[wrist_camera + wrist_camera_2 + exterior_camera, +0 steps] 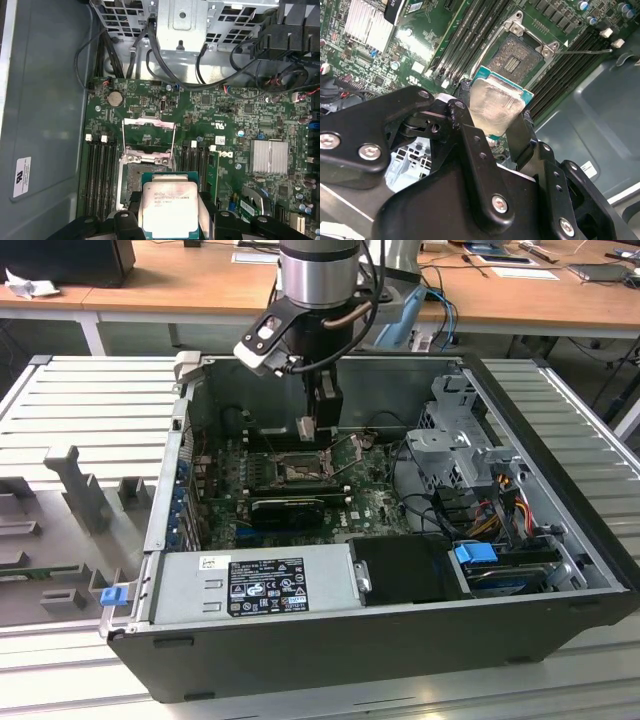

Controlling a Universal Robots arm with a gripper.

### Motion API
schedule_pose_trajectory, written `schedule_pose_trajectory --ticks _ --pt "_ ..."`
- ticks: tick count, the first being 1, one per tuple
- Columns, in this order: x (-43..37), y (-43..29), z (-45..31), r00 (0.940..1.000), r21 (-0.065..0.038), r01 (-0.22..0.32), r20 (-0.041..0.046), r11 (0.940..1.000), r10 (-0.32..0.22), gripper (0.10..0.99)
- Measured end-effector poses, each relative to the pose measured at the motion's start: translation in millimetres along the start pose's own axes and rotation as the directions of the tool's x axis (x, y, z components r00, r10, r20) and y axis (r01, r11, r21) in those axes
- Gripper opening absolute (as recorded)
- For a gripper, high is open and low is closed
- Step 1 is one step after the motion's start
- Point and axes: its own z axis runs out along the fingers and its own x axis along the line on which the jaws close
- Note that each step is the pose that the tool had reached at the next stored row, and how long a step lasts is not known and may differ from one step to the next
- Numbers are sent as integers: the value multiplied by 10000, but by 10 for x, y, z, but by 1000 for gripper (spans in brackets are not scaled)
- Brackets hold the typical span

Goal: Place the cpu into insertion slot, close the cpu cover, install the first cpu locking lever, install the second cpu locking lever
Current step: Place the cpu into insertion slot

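Note:
My gripper (312,426) hangs inside the open computer case, shut on the cpu (306,427), a pale silvery square chip. In both wrist views the cpu (495,107) (170,207) sits pinched by its edges between the black fingers (522,132), tilted and a short way above the green board. The insertion slot (131,182) (515,60) (298,472) lies just beyond the chip with its dark pin field bare. The cpu cover (150,120) stands swung open on the far side of the slot. A thin wire lever (585,51) sticks out beside the slot, unlatched.
Memory slots (97,170) flank the socket on both sides. A black card (288,508), a finned heatsink (269,156), the metal drive cage (455,445) with cables, and the power supply (255,585) crowd the case. The case's grey wall (45,100) is close by.

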Motion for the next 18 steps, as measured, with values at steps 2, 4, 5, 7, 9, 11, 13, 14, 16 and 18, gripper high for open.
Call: schedule_pose_trajectory --ticks 2,4,5,7,9,11,13,14,16,18 --pt "0 -1 15 10000 2 0 0 10000 0 529" --pt "-1 -2 31 10000 2 0 -1 10000 0 529" --pt "-1 -3 46 10000 4 0 -1 10000 0 529" --pt "-1 -4 61 10000 7 0 0 10000 0 529" --pt "-2 -6 81 10000 8 -1 0 10000 1 529" --pt "-2 -7 91 10000 9 0 -1 10000 0 529" --pt "-2 -7 100 10000 9 0 0 10000 0 529" --pt "-2 -7 103 10000 9 0 0 10000 0 529" --pt "-3 -9 120 10000 9 0 -1 10000 0 529" --pt "-3 -10 144 10000 9 0 0 10000 0 529"
